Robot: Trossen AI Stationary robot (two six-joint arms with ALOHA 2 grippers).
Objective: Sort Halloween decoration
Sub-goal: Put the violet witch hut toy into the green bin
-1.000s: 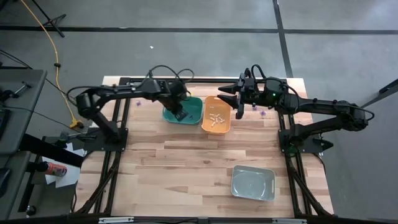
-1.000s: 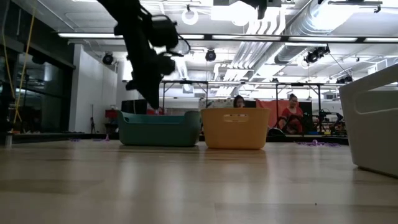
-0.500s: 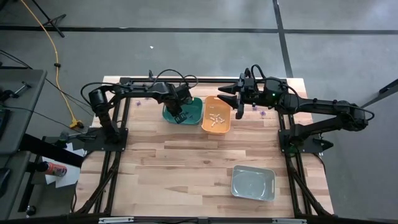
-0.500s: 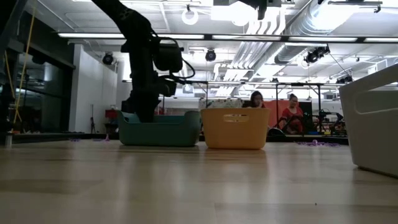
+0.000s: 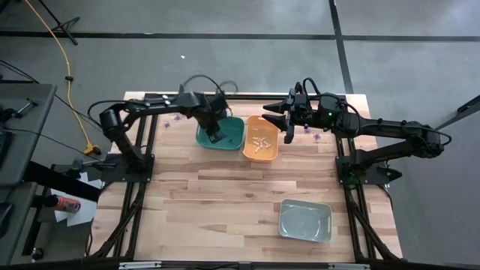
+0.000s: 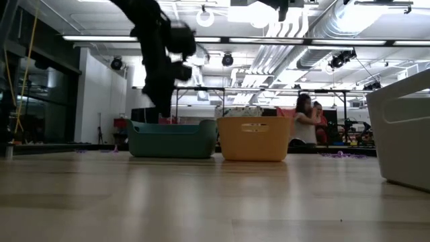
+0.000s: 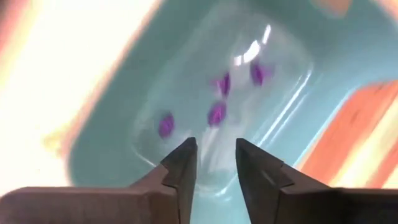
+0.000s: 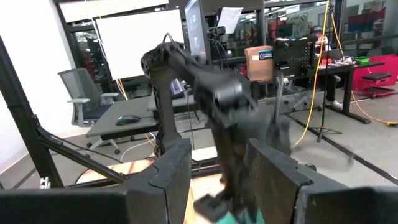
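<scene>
- My left gripper point(image 7: 212, 163) hangs over the green bin point(image 5: 223, 133) at the far middle of the worktop point(image 5: 225, 202), jaws spread with nothing between them.
- Four purple trinkets point(image 7: 217, 113) lie on that bin's floor (blurred, so I cannot tell their shape).
- My right gripper point(image 5: 287, 124) waits at the far right edge of the orange bin point(image 5: 262, 140), jaws apart and empty; cream pieces point(image 5: 259, 143) lie inside it.
- The grey bin point(image 5: 304, 220) sits near right, well apart.
- More purple bits point(image 5: 315, 137) lie on the far right worktop.
- To do this well, I should lift straight up, clear the rim, then go for loose pieces.
</scene>
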